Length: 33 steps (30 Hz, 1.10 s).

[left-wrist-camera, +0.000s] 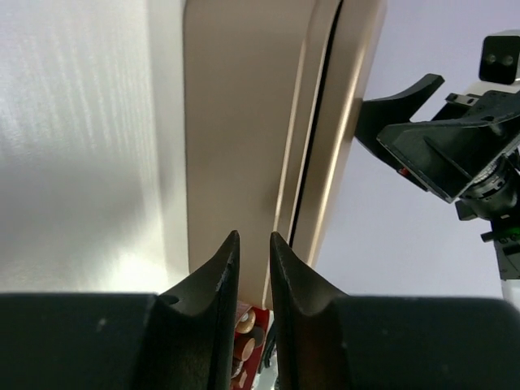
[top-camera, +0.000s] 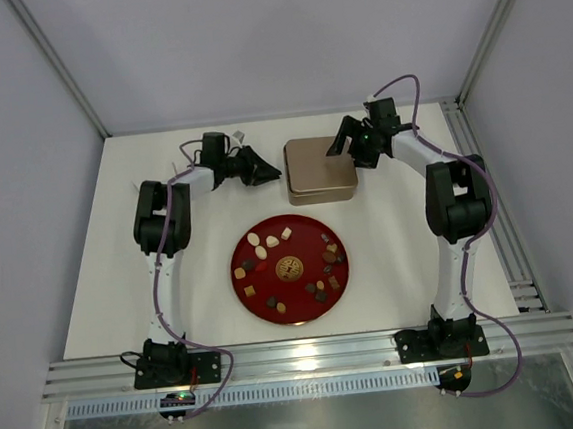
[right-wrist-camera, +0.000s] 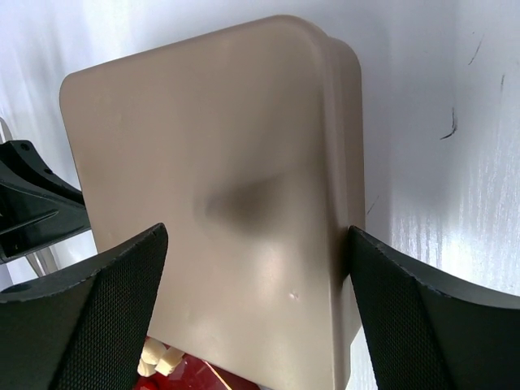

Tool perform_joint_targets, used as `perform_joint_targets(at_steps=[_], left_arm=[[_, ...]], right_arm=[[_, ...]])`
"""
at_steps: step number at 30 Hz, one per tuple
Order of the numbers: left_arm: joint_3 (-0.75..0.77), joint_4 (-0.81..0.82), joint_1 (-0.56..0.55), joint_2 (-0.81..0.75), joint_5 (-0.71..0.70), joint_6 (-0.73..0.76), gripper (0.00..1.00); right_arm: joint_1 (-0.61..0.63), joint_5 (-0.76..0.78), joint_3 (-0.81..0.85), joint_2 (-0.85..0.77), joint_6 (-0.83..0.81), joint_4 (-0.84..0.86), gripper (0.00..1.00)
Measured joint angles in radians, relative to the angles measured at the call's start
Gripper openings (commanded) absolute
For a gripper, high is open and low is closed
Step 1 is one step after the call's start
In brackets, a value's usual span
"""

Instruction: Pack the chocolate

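Both arms are out at the far side of the table, working at the gold tin (top-camera: 319, 166), and its lid is on. The left gripper (left-wrist-camera: 253, 244) has its fingers drawn almost together, just a slit between them and nothing held, aimed at the seam down the tin's left side. The right gripper (right-wrist-camera: 258, 234) is spread wide, one finger on either side of the tin's right edge, not clamping. The chocolates (top-camera: 271, 242) lie on the near side of both, scattered loose over the red plate (top-camera: 304, 238) between the two arms. By my eye the left gripper is a shade closer to them. They're tiny pieces in dark brown, tan and cream, some square, some oval, some close to each other. Nothing is packed yet; the tin looks to need opening first.
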Motion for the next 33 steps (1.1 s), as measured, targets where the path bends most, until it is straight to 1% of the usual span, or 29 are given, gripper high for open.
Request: perform_joint_targets(at_steps=[7, 22, 33], left_arm=[[0.011, -0.093, -0.011, 0.0, -0.035, 0.043, 0.19], [0.063, -0.194, -0.026, 0.0, -0.064, 0.105, 0.18], [0.077, -0.239, -0.027, 0.0, -0.071, 0.134, 0.18]], right_arm=[[0.019, 0.014, 0.026, 0.019, -0.004, -0.014, 0.87], [0.039, 0.054, 0.049, 0.019, -0.028, -0.047, 0.86], [0.045, 0.058, 0.061, 0.019, -0.033, -0.057, 0.86]])
